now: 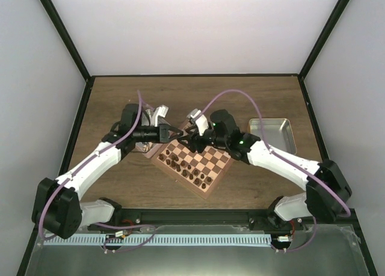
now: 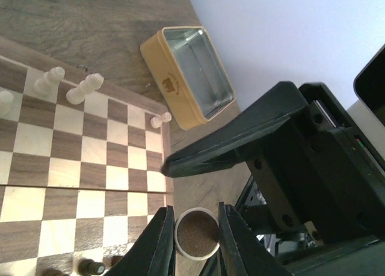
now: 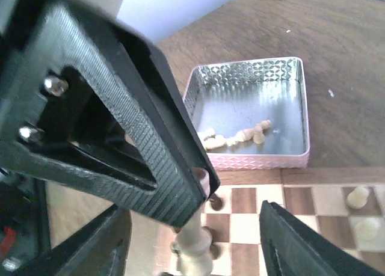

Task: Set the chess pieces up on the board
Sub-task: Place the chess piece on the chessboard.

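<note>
While both arms lean over the brown table [image 1: 258,95], they meet at the far corner of the board [image 1: 210,165]. The left gripper [image 2: 195,219] has its two fingers squeezed on a light piece [image 2: 197,235]. The round brown bottom of the piece faces that wrist camera. The piece hangs right at the board's edge, not on a square yet. The right gripper [image 3: 192,216] is spread wide, with one finger on each side of the piece and not touching it.

I think this is a pass from one arm to the other. Or the left arm may be about to put the piece down by itself. I cannot tell which. Next, the piece must go upright onto its home square among the light ones. The fingers must let go gently so it does not tip.

The two grippers are very close together, so they could bump. A pink tray [image 3: 252,162] sits just beside the board and holds a few loose pieces [image 3: 240,134] lying down. A yellow tin [image 2: 167,83], shiny inside, sits off the other side. Dark pieces [image 1: 180,163] stand in rows on the near-left side. The standing light pieces [image 2: 84,88] on the far squares are small and could get knocked over.
</note>
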You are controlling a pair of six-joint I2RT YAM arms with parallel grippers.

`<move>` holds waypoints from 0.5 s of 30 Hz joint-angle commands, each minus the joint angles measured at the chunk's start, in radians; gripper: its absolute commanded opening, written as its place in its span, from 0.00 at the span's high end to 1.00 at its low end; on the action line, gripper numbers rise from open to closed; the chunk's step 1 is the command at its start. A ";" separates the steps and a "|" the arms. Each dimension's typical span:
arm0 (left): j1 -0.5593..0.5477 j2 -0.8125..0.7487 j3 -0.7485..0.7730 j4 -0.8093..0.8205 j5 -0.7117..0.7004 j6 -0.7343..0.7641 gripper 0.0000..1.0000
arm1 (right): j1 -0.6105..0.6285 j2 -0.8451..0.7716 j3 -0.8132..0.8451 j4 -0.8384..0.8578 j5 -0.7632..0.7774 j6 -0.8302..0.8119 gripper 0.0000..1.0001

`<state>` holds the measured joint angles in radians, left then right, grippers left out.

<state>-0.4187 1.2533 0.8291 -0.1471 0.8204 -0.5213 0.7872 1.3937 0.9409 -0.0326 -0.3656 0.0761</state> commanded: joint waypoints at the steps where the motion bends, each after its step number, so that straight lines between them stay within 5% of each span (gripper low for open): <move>1: 0.000 -0.051 -0.008 0.114 0.000 -0.105 0.94 | -0.002 -0.137 -0.051 0.100 0.010 0.173 0.33; 6: 0.000 -0.080 -0.004 0.232 0.010 -0.267 0.94 | -0.022 -0.276 -0.180 0.278 0.064 0.545 0.22; 11: -0.001 -0.115 -0.011 0.415 0.008 -0.509 0.93 | -0.044 -0.322 -0.282 0.408 0.138 1.028 0.24; 15: -0.002 -0.138 -0.004 0.521 -0.004 -0.659 0.93 | -0.045 -0.298 -0.290 0.607 0.079 1.163 0.32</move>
<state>-0.4187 1.1484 0.8227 0.1936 0.8169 -0.9665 0.7471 1.0809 0.6430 0.3534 -0.2745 0.9478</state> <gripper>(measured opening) 0.166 0.712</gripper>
